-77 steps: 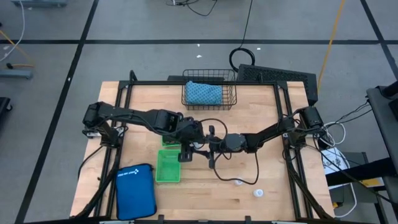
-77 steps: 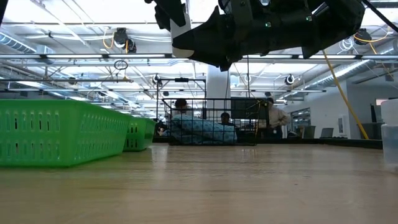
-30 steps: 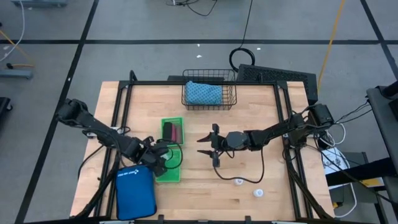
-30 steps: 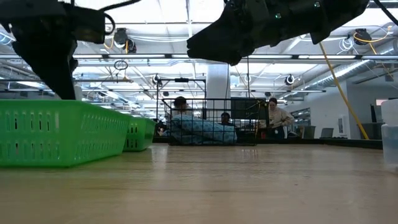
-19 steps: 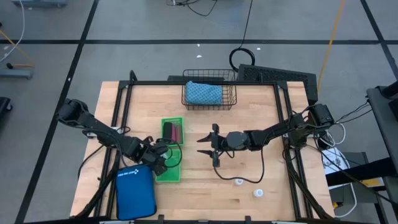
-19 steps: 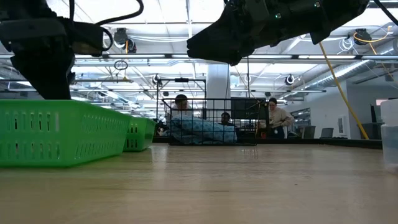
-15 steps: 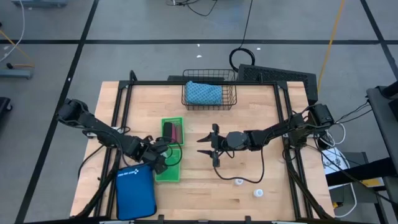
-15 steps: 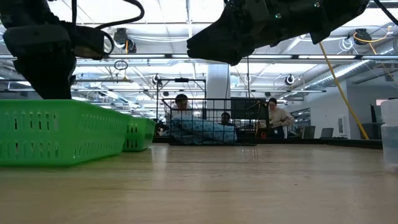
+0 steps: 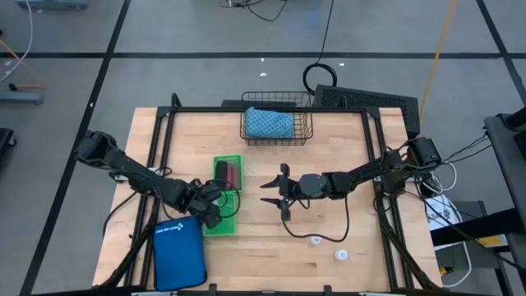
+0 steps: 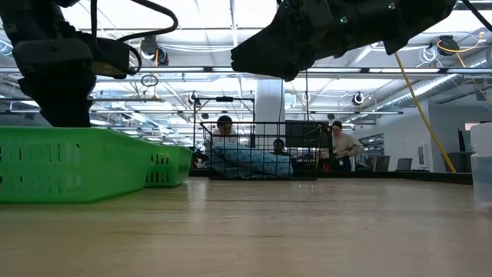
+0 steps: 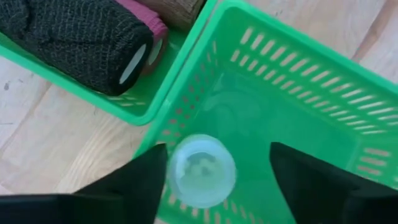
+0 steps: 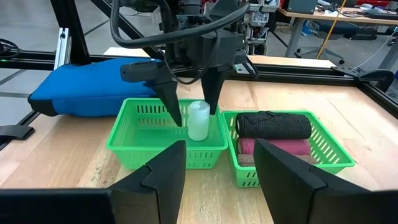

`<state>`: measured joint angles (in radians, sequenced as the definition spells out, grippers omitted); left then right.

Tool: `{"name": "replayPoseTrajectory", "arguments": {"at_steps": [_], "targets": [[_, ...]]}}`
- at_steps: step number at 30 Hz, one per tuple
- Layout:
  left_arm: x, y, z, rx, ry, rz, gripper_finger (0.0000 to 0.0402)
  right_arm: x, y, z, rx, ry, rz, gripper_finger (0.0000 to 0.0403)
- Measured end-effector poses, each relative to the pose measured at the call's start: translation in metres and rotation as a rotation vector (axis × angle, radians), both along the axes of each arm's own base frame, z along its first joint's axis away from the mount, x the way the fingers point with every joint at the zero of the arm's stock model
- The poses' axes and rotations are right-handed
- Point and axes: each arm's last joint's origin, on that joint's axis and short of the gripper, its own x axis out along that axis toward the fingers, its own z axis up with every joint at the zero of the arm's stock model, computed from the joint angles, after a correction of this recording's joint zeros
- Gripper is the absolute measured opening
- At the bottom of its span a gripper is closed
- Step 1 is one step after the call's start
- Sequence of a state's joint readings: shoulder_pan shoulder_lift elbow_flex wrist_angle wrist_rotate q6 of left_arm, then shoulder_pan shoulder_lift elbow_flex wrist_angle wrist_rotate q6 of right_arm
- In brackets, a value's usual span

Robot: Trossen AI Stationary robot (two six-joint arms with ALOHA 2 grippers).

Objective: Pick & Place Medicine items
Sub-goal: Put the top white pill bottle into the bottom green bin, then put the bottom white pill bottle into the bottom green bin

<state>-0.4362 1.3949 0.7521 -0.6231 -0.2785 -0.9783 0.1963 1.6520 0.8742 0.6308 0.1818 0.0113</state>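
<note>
My left gripper (image 11: 217,171) is open over the near green basket (image 9: 219,222). A small white bottle (image 11: 201,171) stands upright inside that basket, between the two fingers (image 12: 198,120). The far green basket (image 9: 228,174) holds the black (image 11: 74,31), pink (image 12: 273,147) and brown rolls lying side by side. Two more white bottles (image 9: 316,240) (image 9: 342,255) stand on the table toward its near right. My right gripper (image 9: 279,194) is open and holds nothing; it hovers near the table's middle, facing the baskets. My left gripper comes from above, with one finger on each side of the white bottle's cap (image 11: 186,155). One finger (image 11: 146,180) stands right beside the cap, and I cannot tell whether it touches. The other finger (image 11: 311,180) is plainly apart from it.
A blue zip pouch (image 9: 179,253) lies at the near left, beside the near basket. A wire basket (image 9: 275,123) with a blue patterned bundle sits at the far edge. Bare wood lies between the green baskets and the loose bottles. People show in the room beyond the table.
The left gripper has moved left and down over the near green basket. That basket has slid a little toward the table's left. The right arm has kept still.
</note>
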Motion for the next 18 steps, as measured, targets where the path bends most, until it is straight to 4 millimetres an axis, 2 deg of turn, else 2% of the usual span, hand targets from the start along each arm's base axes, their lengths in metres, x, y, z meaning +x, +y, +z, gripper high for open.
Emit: {"name": "replayPoseTrajectory", "arguments": {"at_steps": [4,9,13,18], "targets": [[0.0,0.0,0.0,0.002,0.001,-0.004,0.033,0.0,0.0,0.001,-0.006,0.0,0.001,0.0178],[0.002,0.001,0.006,-0.036,0.014,-0.014,0.0354,-0.008,-0.002,0.012,-0.051,0.02,0.011,0.0173],[0.006,0.005,0.022,-0.079,-0.032,-0.018,0.0359,-0.023,0.0,0.031,-0.057,0.041,0.026,0.0171],[0.01,0.008,0.05,-0.078,-0.147,-0.061,0.036,-0.052,0.011,0.06,0.005,0.039,0.069,0.0171]]}}
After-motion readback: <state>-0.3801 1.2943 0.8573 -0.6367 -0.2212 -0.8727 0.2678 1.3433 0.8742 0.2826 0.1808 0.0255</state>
